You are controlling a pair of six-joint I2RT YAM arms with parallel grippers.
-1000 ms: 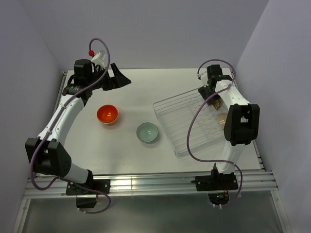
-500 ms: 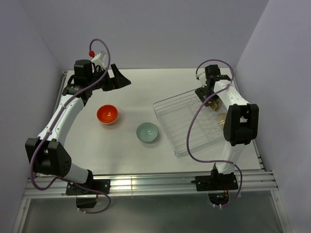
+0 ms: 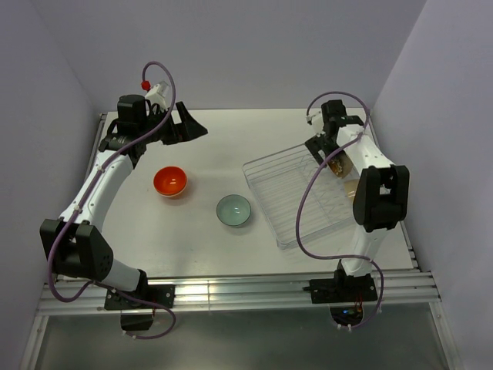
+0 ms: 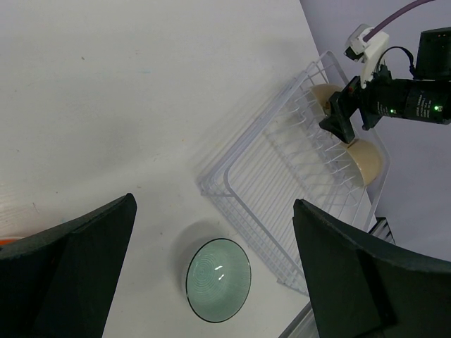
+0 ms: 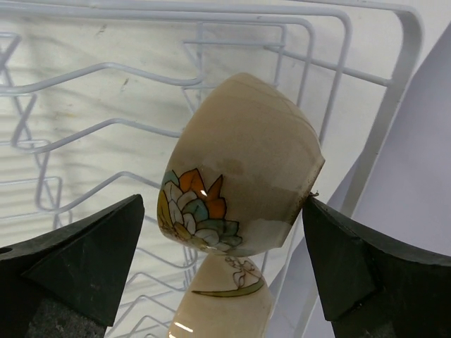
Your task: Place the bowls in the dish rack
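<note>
1. Reaching up the left side of the top view, the left arm bends at its elbow. It ends in the upper left, where the left gripper (image 3: 189, 125) hangs over the table (image 3: 216, 146).
2. Its two fingers are spread wide, and nothing is between them.
3. The right arm goes up the right side of the frame. Its end tips down over the far right corner of the dish rack (image 3: 262, 204).
4. The right gripper (image 5: 225, 208) is spread wide too. A cream bowl with a flower picture (image 5: 246, 162) sits between the fingers, tipped on its side against the rack wires. The right finger is very close to its rim, but I cannot tell if they touch.
5. A second cream bowl (image 5: 225, 299) leans in the rack just below the first one.
6. An orange bowl (image 3: 170, 181) and a mint green bowl (image 3: 233, 210) stand upright on the table, left of the rack and apart from each other.
</note>
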